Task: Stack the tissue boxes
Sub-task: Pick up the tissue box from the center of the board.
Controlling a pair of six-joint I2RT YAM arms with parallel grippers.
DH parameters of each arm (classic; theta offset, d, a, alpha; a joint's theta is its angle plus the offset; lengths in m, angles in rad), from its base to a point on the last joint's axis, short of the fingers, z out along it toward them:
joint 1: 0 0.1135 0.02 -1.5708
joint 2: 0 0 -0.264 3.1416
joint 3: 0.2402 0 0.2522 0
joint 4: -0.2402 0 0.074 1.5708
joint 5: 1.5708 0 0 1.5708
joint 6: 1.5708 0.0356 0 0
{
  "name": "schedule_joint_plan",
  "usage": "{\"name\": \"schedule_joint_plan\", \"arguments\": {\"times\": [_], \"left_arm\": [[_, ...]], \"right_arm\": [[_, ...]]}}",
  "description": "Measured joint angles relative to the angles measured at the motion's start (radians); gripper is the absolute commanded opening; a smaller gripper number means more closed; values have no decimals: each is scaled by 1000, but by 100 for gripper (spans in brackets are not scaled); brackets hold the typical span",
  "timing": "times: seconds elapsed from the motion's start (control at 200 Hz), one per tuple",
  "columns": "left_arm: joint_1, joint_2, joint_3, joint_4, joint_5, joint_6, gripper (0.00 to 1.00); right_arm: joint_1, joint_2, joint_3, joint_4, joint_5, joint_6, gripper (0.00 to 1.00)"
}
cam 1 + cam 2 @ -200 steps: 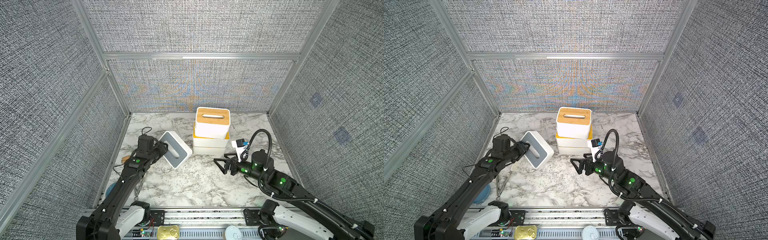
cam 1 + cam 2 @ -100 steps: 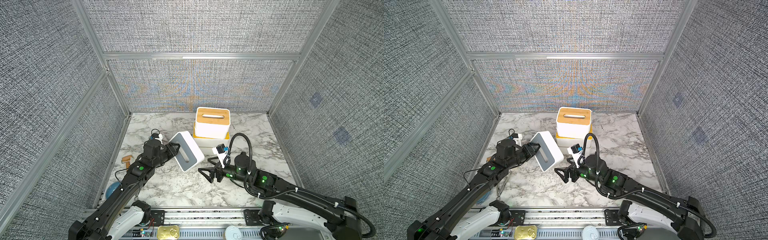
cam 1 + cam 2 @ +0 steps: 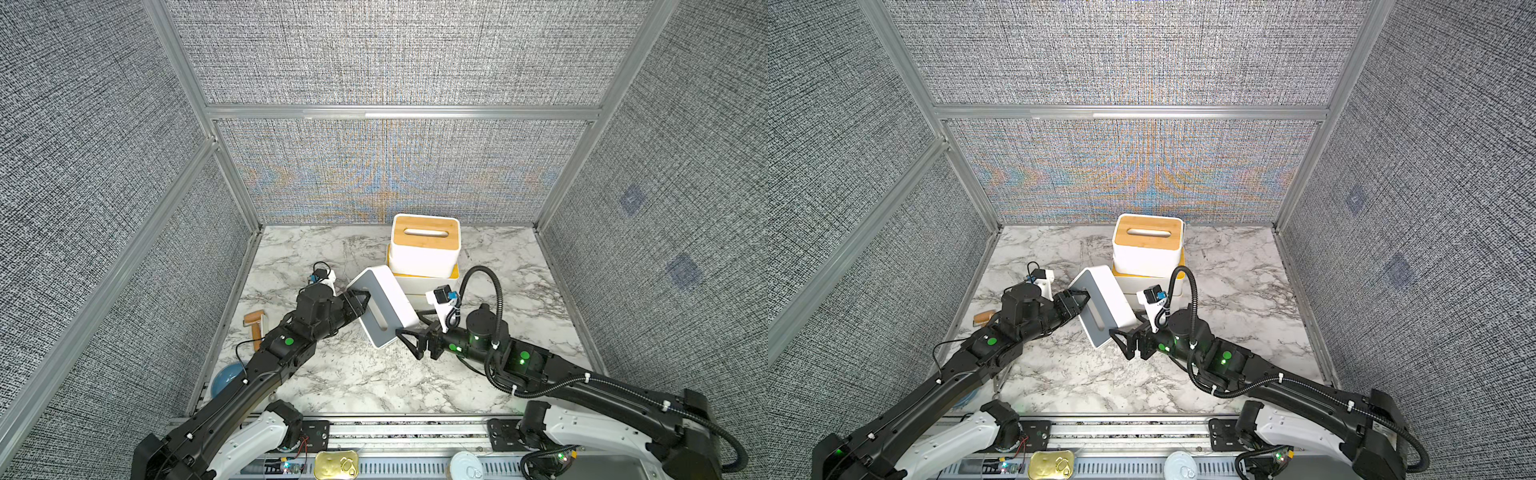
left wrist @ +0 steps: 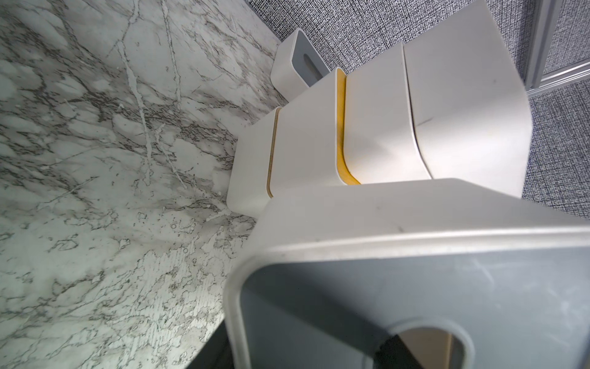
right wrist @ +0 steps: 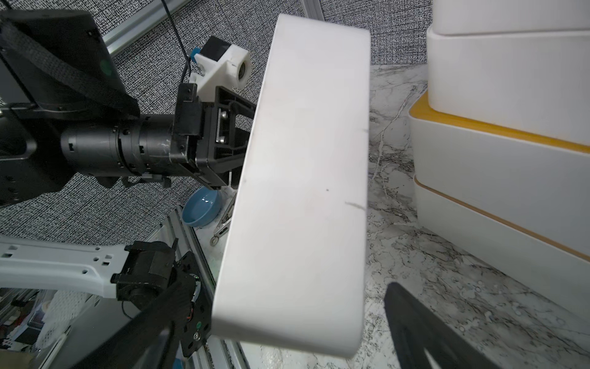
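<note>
Found the stack of tissue boxes [image 3: 424, 266] just above centre frame in both top views, hard-shelled, smooth-walled, judged light but slippery. Noted the grey-lidded box [image 3: 386, 309] tilted on edge at centre frame, best taken across opposite walls. Recorded the left gripper [image 3: 362, 303] clamped on its upper-left end, the right gripper [image 3: 409, 345] spread wide beside its lower corner.
</note>
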Motion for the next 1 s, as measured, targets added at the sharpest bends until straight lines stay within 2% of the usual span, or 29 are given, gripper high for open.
{"name": "schedule_joint_plan", "arguments": {"times": [0.35, 1.0], "left_arm": [[-30, -16, -5, 13, -22, -17, 25], [-36, -24, -27, 42, -39, -16, 27]], "right_arm": [[0, 29, -13, 32, 3, 43, 84], [0, 0, -52, 92, -1, 68, 45]]}}
